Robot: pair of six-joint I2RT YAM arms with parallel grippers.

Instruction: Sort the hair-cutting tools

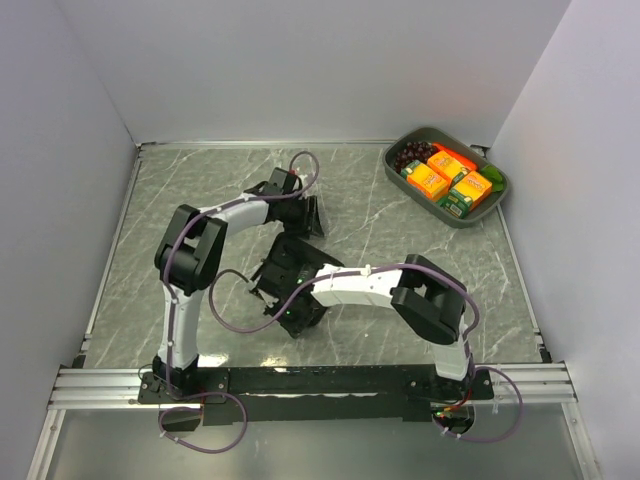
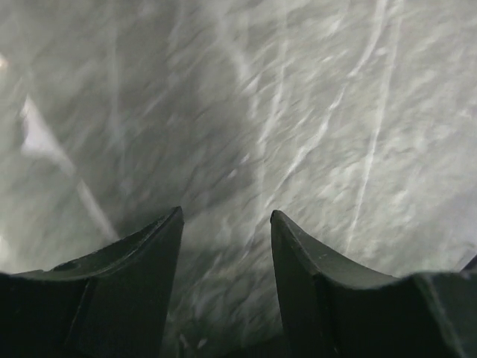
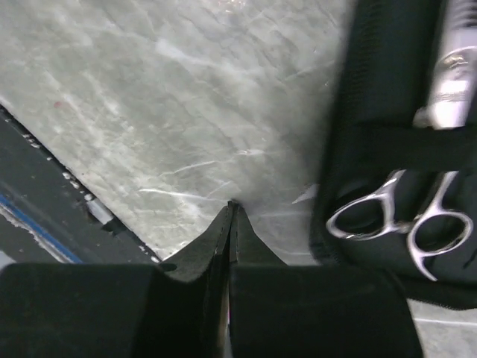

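**While the right gripper [image 3: 232,212] sits clenched on nothing, scissors [image 3: 406,222] lie strapped in the black case [image 3: 373,89]**

Seen from the right wrist, the scissors lie flat inside the open case. Their two ring handles are at the end nearer the wrist. Their shanks run away from it, along roughly the same line as the gripper's fingers point. The rings are thin, bright, polished metal, one rounder and one drawn to a small hooked tail. A black band crosses the shanks just beyond the rings. Past it a blurred silver length carries on along the same axis. The case is matt and dark, with a ribbed zip edge facing the gripper. It rests near the middle of the counter [image 3: 149,89], whose surface is grey-green with pale marble veining.

The right gripper's black fingers are pressed tip to tip, just beside the case's zip edge and apart from it.

Over bare counter toward the far edge, the left gripper [image 2: 227,231] stands released, its curved black fingers parted with only marble between them.
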